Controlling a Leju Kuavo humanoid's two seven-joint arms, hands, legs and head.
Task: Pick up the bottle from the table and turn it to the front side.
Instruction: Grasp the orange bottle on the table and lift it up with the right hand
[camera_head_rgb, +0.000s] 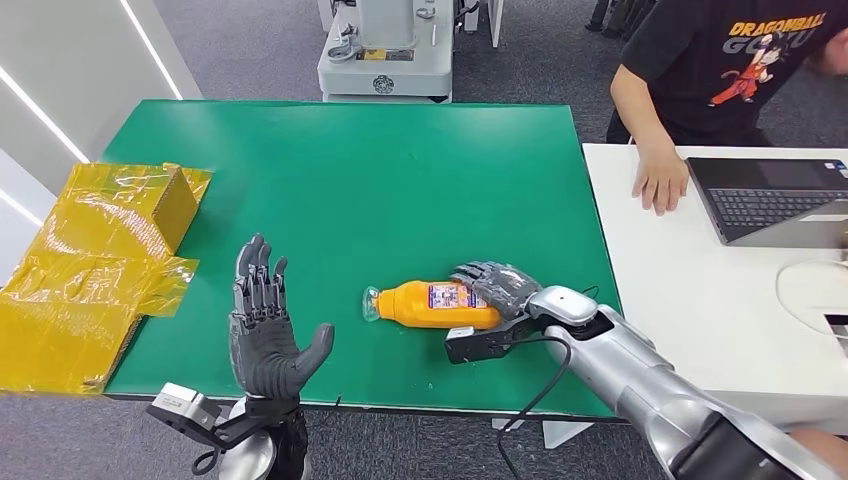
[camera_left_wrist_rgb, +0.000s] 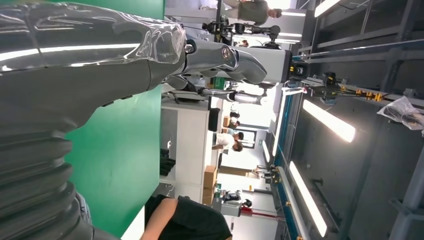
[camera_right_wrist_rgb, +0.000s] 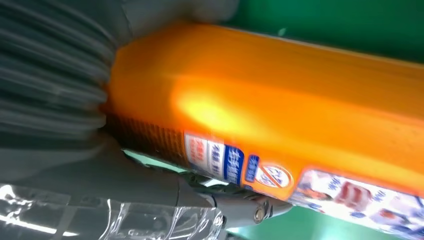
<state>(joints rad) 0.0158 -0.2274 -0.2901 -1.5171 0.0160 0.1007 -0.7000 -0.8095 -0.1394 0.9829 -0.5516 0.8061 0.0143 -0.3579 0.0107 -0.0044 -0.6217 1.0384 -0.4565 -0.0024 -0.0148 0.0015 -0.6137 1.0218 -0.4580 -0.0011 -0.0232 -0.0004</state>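
A green surface (camera_head_rgb: 400, 170) fills the middle of a workshop floor, with a white desk (camera_head_rgb: 700, 300) butted against its far-right edge where a person (camera_head_rgb: 740, 60) in a black shirt rests a hand beside a laptop (camera_head_rgb: 770, 200). Yellow plastic wrapping (camera_head_rgb: 90, 260) spills over the opposite edge.

The orange bottle (camera_head_rgb: 435, 305) lies on its side near the robot's edge of the surface, cap pointing away from the right hand (camera_head_rgb: 495, 285). That hand is laid over the bottle's base end, its fingers (camera_head_rgb: 480, 275) draped across the top of the body and the thumb underneath, as the right wrist view suggests; the bottle's orange wall and printed label press close against the palm there. The grip looks closed around the bottle, though the bottle appears to rest on the surface (not yet lifted).

The left hand (camera_head_rgb: 265, 325) stands upright, well apart from the bottle on the side away from the right fingers, its fingers spread and holding nothing.

The step in hand seems to be securing the grasp. The next move likely calls for a firm hold before lifting, since the smooth round body could slip, then a roll of the wrist until the front label faces forward.
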